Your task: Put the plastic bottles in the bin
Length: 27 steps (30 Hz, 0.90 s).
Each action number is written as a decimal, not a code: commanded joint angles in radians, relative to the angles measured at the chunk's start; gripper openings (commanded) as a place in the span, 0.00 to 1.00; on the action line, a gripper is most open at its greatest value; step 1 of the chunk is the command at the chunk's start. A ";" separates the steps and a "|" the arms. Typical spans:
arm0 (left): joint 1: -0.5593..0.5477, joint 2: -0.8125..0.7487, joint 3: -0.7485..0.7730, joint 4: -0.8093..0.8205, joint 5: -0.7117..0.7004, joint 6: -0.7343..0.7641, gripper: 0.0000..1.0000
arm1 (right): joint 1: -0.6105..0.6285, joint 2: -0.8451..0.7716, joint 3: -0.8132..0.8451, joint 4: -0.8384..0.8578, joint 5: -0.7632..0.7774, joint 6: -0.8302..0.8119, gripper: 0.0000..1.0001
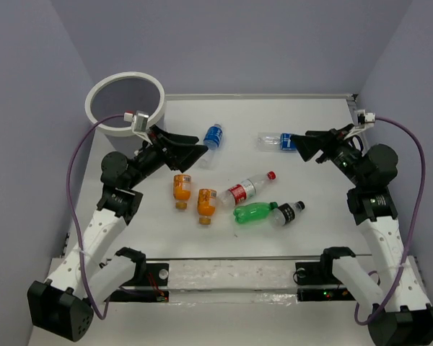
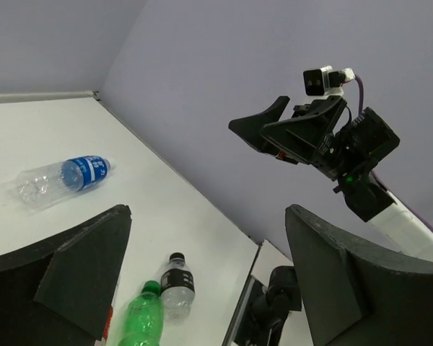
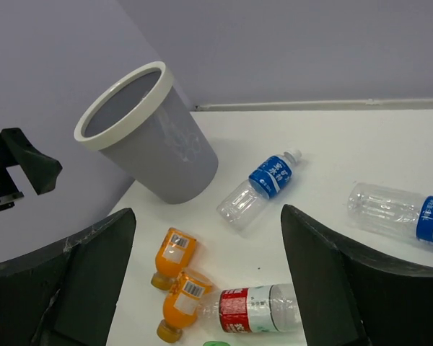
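Seven bottles lie on the white table: a blue-labelled one (image 1: 213, 135), a second blue-labelled one (image 1: 278, 140), two orange ones (image 1: 182, 189) (image 1: 206, 204), a red-labelled one (image 1: 247, 189), a green one (image 1: 254, 213) and a dark-labelled one (image 1: 289, 213). The bin (image 1: 124, 75) stands at the back left corner, empty as far as I see. My left gripper (image 1: 200, 155) is open and empty, held above the table beside the first blue-labelled bottle. My right gripper (image 1: 301, 150) is open and empty, above the second blue-labelled bottle. The right wrist view shows the bin (image 3: 119, 101) and the orange bottles (image 3: 173, 256).
Lavender walls close the table at the back and both sides. A taped strip (image 1: 231, 274) and both arm bases run along the near edge. Purple cables (image 1: 73, 166) loop beside each arm. The right arm (image 2: 346, 151) shows in the left wrist view.
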 commanded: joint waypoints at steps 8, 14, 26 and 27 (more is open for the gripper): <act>-0.204 0.250 0.302 -0.161 -0.233 0.218 0.98 | -0.004 -0.045 -0.024 0.008 0.006 -0.021 0.87; -0.331 0.496 0.583 -0.483 -0.625 0.471 0.98 | 0.005 -0.093 -0.028 -0.073 0.126 -0.081 0.87; -0.326 1.046 0.916 -0.740 -1.003 0.775 0.99 | 0.014 -0.103 -0.038 -0.078 0.153 -0.095 0.87; -0.321 1.071 0.936 -0.753 -1.004 0.778 0.99 | 0.014 -0.103 -0.041 -0.076 0.150 -0.100 0.87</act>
